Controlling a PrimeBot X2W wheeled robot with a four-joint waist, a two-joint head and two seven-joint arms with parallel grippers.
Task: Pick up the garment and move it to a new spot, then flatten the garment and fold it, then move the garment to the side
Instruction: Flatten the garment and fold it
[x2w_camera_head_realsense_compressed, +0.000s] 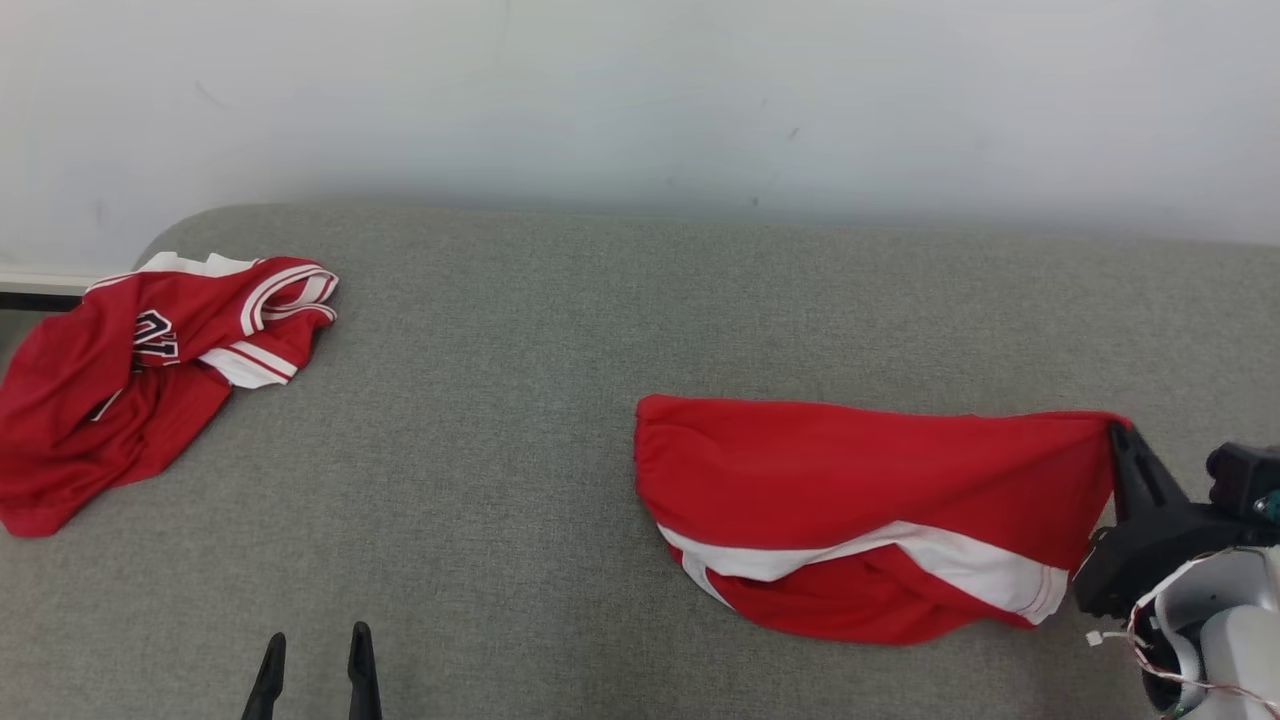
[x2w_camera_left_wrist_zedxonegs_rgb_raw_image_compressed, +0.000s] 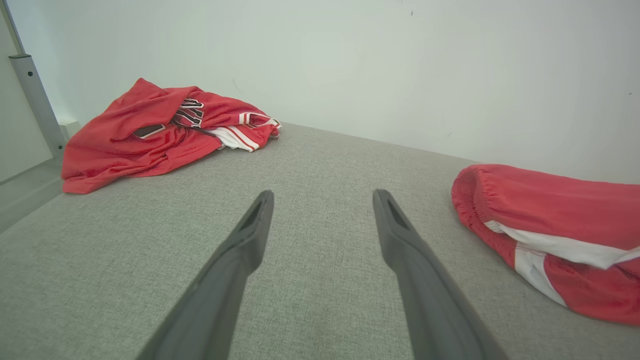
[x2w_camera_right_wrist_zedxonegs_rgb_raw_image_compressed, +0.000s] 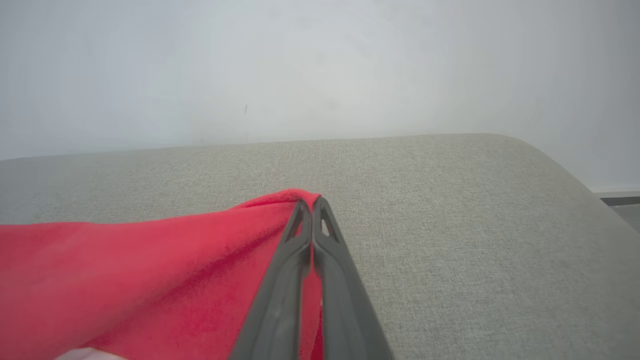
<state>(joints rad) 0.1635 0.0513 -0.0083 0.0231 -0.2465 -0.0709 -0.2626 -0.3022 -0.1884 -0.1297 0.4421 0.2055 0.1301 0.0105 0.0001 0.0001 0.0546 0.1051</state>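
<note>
The garment (x2w_camera_head_realsense_compressed: 850, 500) is a pair of red shorts with a white stripe, lying at the right of the grey table; it also appears as red cloth (x2w_camera_left_wrist_zedxonegs_rgb_raw_image_compressed: 550, 225) at the right edge of the left wrist view. My right gripper (x2w_camera_head_realsense_compressed: 1117, 432) is shut on its right corner, and the cloth is pulled up to a peak there. The closed fingertips pinch that red corner (x2w_camera_right_wrist_zedxonegs_rgb_raw_image_compressed: 280, 205) in the right wrist view, at my right gripper (x2w_camera_right_wrist_zedxonegs_rgb_raw_image_compressed: 311, 202). My left gripper (x2w_camera_head_realsense_compressed: 315, 640) is open near the front edge, apart from the cloth, its fingers (x2w_camera_left_wrist_zedxonegs_rgb_raw_image_compressed: 260, 210) spread with nothing between them.
A crumpled red jersey (x2w_camera_head_realsense_compressed: 140, 370) with white trim and a dark number lies at the table's far left (x2w_camera_left_wrist_zedxonegs_rgb_raw_image_compressed: 160, 132). A pale wall runs behind the grey table (x2w_camera_head_realsense_compressed: 500, 450). The table's rounded right end (x2w_camera_right_wrist_zedxonegs_rgb_raw_image_compressed: 550, 165) drops off beyond my right gripper.
</note>
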